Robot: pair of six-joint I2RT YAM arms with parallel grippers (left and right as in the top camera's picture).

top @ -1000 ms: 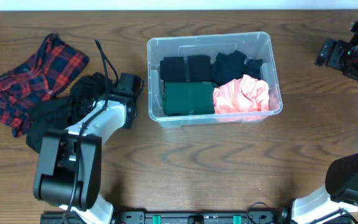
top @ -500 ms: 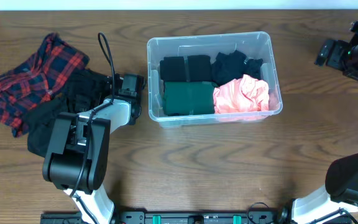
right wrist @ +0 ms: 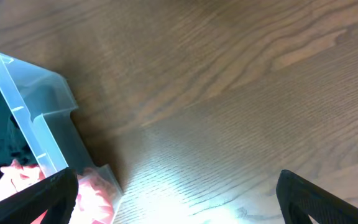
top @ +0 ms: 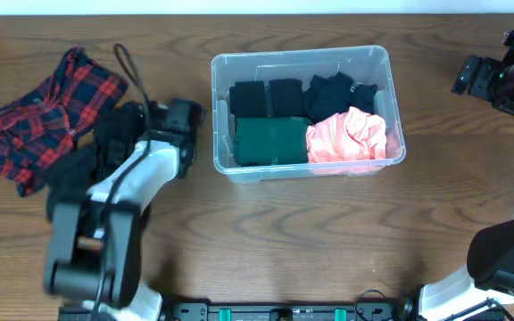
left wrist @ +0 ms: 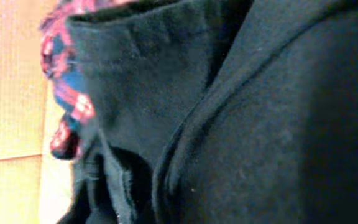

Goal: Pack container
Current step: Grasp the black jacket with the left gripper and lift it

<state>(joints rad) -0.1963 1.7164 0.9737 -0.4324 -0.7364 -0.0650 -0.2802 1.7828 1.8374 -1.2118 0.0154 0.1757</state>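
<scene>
Clear plastic container (top: 300,53) lies just right of the left hand (top: 150,121).

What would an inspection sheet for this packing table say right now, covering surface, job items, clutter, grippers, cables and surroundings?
Surface: wooden table, brown grain.
Job's things: the container holds black folded items, a green garment and a pink garment; a red plaid garment and a black garment lie outside, to its left.
Clutter: nothing seen.
Grippers: left gripper is at the black garment, closed on it; right gripper is open and empty, over bare table by the container's corner.
Cables: a black cable loops above the left arm.
Surroundings: a pale strip beyond the far edge.
</scene>
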